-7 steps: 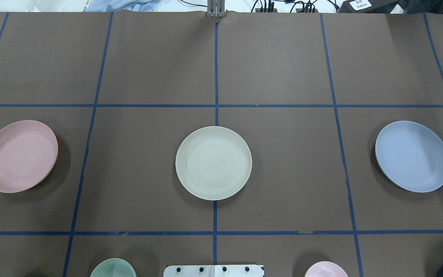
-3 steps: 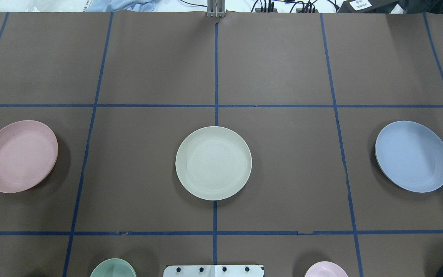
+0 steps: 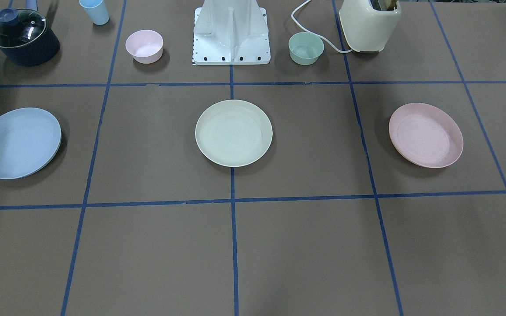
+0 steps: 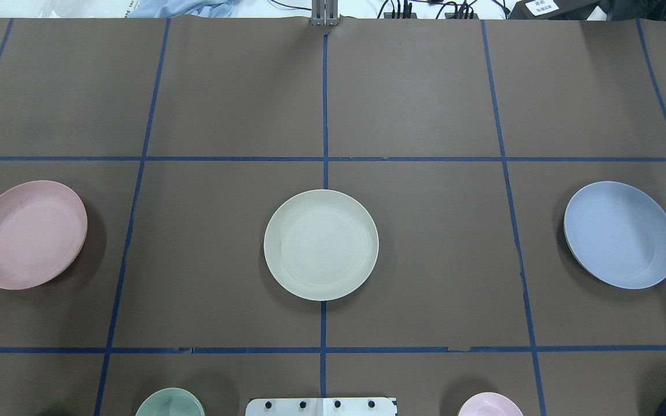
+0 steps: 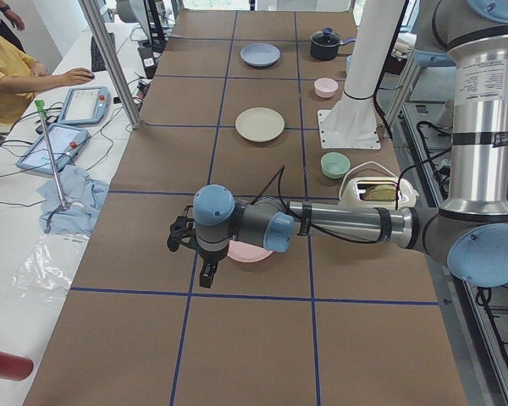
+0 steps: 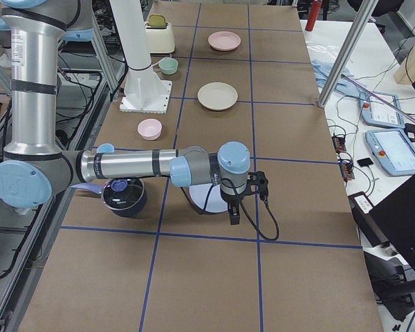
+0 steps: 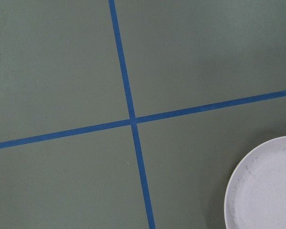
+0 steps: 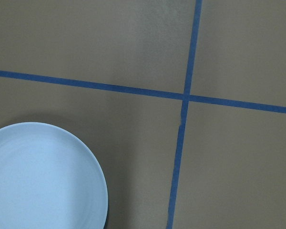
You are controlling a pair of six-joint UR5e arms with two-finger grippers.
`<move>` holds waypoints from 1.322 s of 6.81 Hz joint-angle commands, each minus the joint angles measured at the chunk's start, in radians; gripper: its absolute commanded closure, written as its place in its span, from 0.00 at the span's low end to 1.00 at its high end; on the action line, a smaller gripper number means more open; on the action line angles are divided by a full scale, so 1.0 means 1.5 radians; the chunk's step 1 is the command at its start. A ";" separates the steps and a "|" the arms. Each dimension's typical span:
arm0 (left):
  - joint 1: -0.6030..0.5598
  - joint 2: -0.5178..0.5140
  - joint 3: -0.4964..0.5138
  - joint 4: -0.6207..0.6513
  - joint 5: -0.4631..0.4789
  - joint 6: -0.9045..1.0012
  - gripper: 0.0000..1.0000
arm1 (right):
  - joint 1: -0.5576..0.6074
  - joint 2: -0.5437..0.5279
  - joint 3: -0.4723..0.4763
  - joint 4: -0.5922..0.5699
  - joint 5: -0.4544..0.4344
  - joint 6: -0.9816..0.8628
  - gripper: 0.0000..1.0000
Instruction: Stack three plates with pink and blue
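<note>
The robot's white base (image 4: 321, 406) stands on the brown worktop (image 4: 414, 92), in line with the cream-white plate (image 4: 321, 245) and closer to the robot than it. A small green bowl (image 4: 169, 403) sits closer to the robot than that plate and to its left. A small pink bowl (image 4: 489, 405) sits closer to the robot and to its right. Further right of the cream-white plate, also on the robot's side, is a dark lidded pot (image 3: 22, 37).

The cream-white plate lies flat at the middle of the worktop, across a blue tape line. The pale pink plate (image 4: 28, 234) lies well apart to its left, and the light blue plate (image 4: 620, 234) lies well apart to its right. The three plates form one row, each on its own and none stacked.

The left claw (image 5: 206, 272) points down above the worktop, well to the left of the cream-white plate. It hangs high up, out past the pink plate's rim on the side away from the robot, apart from the plate. The right claw (image 6: 234, 216) points down the same way, well to the right of the cream-white plate. It hangs high up, out past the blue plate's rim on the side away from the robot. Only the side views show the claws, so I cannot tell whether either is open or closed.
</note>
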 commanded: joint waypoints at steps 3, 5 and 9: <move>-0.003 0.005 0.003 -0.015 -0.001 0.000 0.00 | -0.004 -0.015 0.002 0.000 -0.006 -0.003 0.00; -0.003 0.005 -0.004 -0.015 -0.001 -0.004 0.00 | -0.006 -0.015 0.002 0.004 0.001 0.002 0.00; 0.002 0.003 -0.005 -0.017 -0.002 -0.002 0.00 | -0.025 -0.015 0.012 0.007 0.004 0.005 0.00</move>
